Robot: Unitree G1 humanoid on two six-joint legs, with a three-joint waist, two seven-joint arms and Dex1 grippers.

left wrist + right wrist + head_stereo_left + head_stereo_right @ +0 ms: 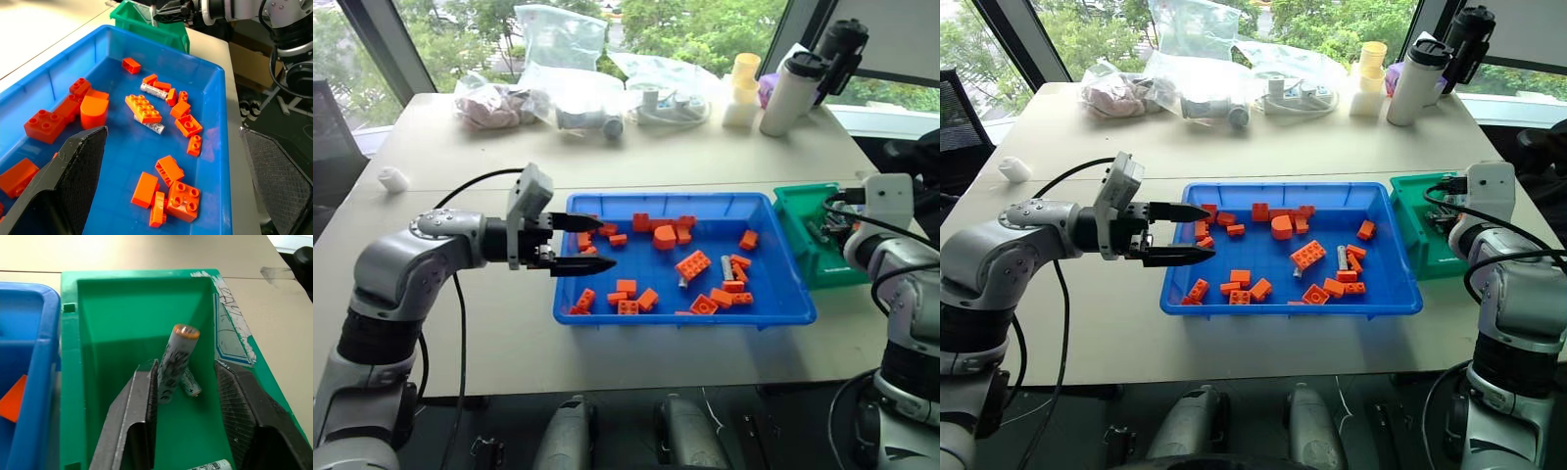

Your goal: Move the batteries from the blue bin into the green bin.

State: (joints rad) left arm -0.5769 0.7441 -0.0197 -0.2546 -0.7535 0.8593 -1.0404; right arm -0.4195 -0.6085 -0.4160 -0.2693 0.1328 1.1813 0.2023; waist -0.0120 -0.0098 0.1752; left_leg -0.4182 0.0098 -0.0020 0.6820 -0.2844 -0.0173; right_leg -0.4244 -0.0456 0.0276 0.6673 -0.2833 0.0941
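The blue bin [759,308] sits mid-table, scattered with orange bricks [692,264]. Two grey batteries [151,89] [151,128] lie among the bricks in its right half. My left gripper [594,245] hovers open over the bin's left end, nothing between its fingers [73,171]. To the right of the blue bin stands the green bin [122,308]. My right gripper [188,377] is above it, jaws apart. A battery [176,360] stands tilted between them, leaning on one finger [139,406] and apart from the other. Two more batteries [191,385] [210,465] lie on the green bin's floor.
Along the table's far edge are plastic bags [558,59], a white bottle [790,93], a black bottle [840,44] and a yellow-topped cup [742,88]. A small white object [393,179] lies at the far left. Bare tabletop [499,333] surrounds the blue bin's left and front.
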